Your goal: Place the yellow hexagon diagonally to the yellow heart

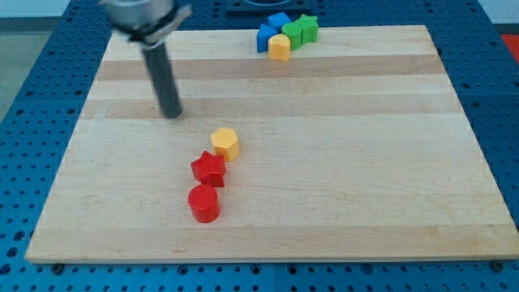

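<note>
The yellow hexagon (225, 143) lies near the board's middle, a little left of centre. The yellow heart (279, 47) sits at the view's top, at the near edge of a tight cluster of blocks. My tip (172, 114) rests on the board up and to the left of the yellow hexagon, well apart from it and from every block. The rod rises from the tip toward the view's top left.
A red star (208, 169) touches the hexagon's lower left, and a red cylinder (203, 203) sits just below the star. Beside the heart are two blue blocks (266, 36) (278, 20), a green block (293, 34) and a green star (307, 27). The wooden board (365, 162) has blue pegboard around it.
</note>
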Robot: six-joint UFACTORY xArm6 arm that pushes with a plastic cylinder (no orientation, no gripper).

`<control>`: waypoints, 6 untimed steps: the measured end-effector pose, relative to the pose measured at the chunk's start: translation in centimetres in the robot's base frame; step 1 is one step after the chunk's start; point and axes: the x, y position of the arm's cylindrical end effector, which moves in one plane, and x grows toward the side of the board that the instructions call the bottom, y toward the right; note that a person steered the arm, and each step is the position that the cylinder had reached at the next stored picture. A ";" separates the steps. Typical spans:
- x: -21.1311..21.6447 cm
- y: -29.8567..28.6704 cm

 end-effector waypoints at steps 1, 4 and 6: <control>5.4 -0.5; 3.9 15.6; -3.8 16.9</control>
